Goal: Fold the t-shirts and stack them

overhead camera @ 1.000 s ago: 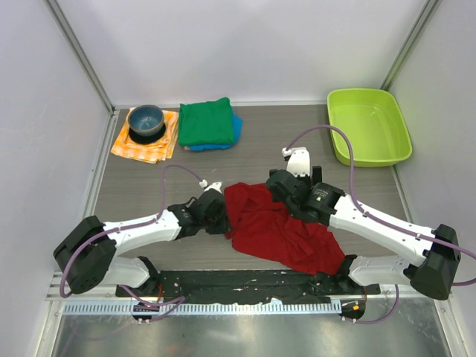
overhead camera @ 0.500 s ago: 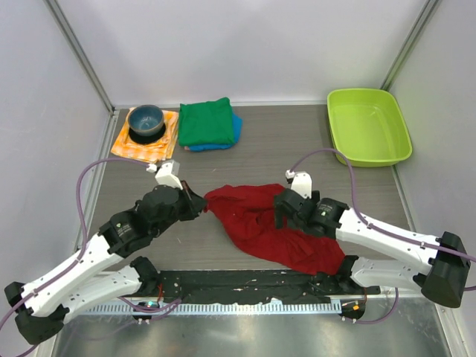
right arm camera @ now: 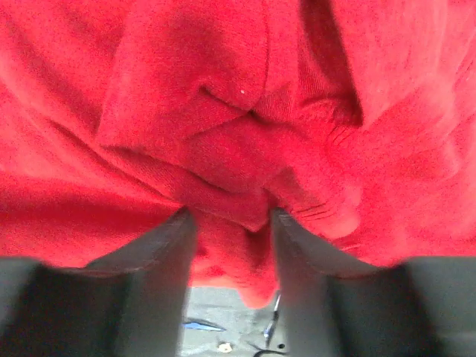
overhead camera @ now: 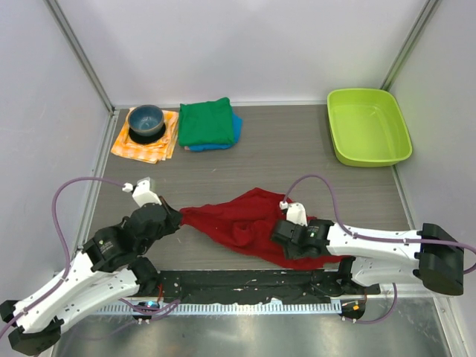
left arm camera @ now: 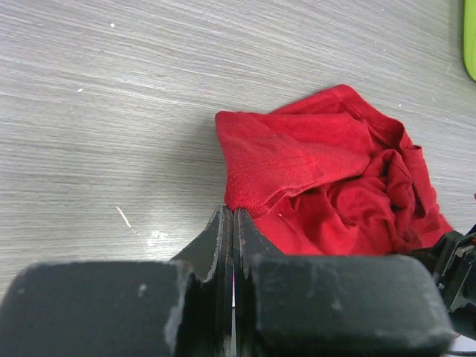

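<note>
The dark red t-shirt lies crumpled at the front middle of the table, its left edge drawn out into a point. My left gripper is shut on that edge; in the left wrist view the closed tips pinch the hem of the red t-shirt. My right gripper presses down into the shirt's right part. In the right wrist view its fingers stand apart with a fold of red t-shirt between them. A folded green t-shirt lies on a blue t-shirt at the back.
A dark bowl sits on an orange-and-white checked cloth at the back left. A lime green tub stands at the back right. Walls close in the table on three sides.
My left gripper has pulled the red shirt's edge leftward and upward, stretching it. My right gripper has moved frontward onto the shirt and its jaws have narrowed around a fold.
</note>
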### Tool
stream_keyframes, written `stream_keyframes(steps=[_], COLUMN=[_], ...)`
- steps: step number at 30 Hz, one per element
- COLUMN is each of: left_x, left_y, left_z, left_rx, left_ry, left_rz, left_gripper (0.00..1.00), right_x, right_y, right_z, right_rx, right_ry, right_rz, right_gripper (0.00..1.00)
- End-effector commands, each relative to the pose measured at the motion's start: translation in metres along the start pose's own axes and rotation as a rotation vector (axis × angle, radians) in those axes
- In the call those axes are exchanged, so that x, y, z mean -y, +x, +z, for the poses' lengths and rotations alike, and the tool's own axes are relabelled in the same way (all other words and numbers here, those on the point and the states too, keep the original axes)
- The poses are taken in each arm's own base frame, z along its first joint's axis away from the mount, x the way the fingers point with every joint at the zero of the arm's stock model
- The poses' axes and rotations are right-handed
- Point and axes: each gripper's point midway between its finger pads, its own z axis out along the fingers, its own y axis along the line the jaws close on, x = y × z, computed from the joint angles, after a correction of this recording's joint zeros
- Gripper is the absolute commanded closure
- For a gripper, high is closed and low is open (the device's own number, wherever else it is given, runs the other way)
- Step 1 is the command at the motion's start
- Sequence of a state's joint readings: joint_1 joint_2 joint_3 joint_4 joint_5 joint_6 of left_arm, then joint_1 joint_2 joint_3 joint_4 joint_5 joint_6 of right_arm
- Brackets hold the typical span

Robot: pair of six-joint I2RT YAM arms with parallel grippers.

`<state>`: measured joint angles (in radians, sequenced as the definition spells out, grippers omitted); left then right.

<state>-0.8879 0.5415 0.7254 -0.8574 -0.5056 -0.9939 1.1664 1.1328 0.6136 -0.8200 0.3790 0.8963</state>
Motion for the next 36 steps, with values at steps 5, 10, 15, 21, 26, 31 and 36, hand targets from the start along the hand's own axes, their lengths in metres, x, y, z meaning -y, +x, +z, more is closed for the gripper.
stream_keyframes(steps=[5,10,15,21,26,31,36], left_x=[-0.012,0.002,0.025,0.062,0.074,0.07,0.085], left_y=[-0.017,-0.028,-0.078,-0.163,-0.209,-0.236,-0.256], left_z=[-0.008,-0.009,-0.034,-0.073,-0.107,-0.15,-0.182], left_rx=[0.07,0.083,0.198,0.386,0.495,0.567,0.613], left_ry=[-0.052,-0.029,0.016,0.023,0.036,0.103,0.233], left_rz=[-0.011,-0.001,-0.006,0.025,-0.008,-0.059,-0.053], left_gripper=[1.0,1.0,1.0,1.0,1.0,1.0,1.0], right_x=[0.011,-0.001,-0.001,0.03,0.045,0.062,0.062], right_y=[-0.008,-0.086,-0.193,-0.28,-0.288,-0.281,-0.285], right_z=[-0.002,-0.054,-0.158,-0.268,-0.307,-0.324,-0.343], right_rx=[0.059,0.286,0.599,0.852,0.905,0.905,0.912], right_ry=[0.07,0.068,0.102,0.205,0.165,0.136,0.091], right_rz=[0.074,0.087,0.107,0.172,0.21,0.225,0.187], right_gripper=[0.99,0.99,0.99,0.99,0.99,0.99,0.99])
